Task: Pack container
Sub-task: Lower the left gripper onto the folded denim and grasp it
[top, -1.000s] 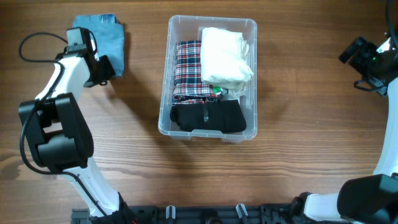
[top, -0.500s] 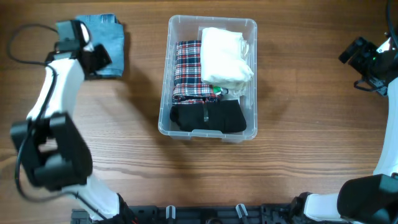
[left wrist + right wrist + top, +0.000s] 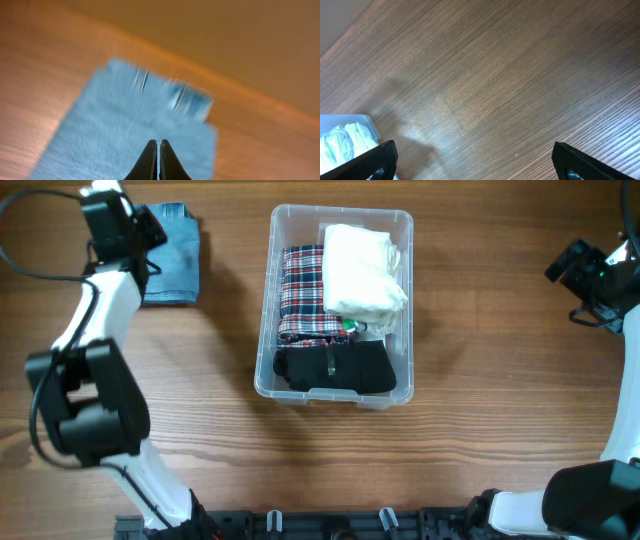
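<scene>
The container [image 3: 263,330] stands at the middle of the wooden counter [image 3: 480,420], its long sides running far to near. It is a clear plastic rectangular bin with a rounded rim, and its walls are see-through down to the wood. Inside, a red-and-white plaid cloth [image 3: 300,290] lies along the left side and a bulky white cloth [image 3: 360,270] fills the far right. A black cloth [image 3: 335,368] covers the near end, and a small green thing [image 3: 348,326] shows between the white and the black.

Well apart, at the far left, a folded blue cloth [image 3: 178,265] lies flat on the counter. The left gripper [image 3: 158,144] hangs over it with its fingers pressed together, holding nothing. The wrist view there is blurred.

The right gripper [image 3: 474,147] is at the far right, over bare wood, its fingers spread wide and empty. One corner of the container and some white cloth show at the lower left of its view.
</scene>
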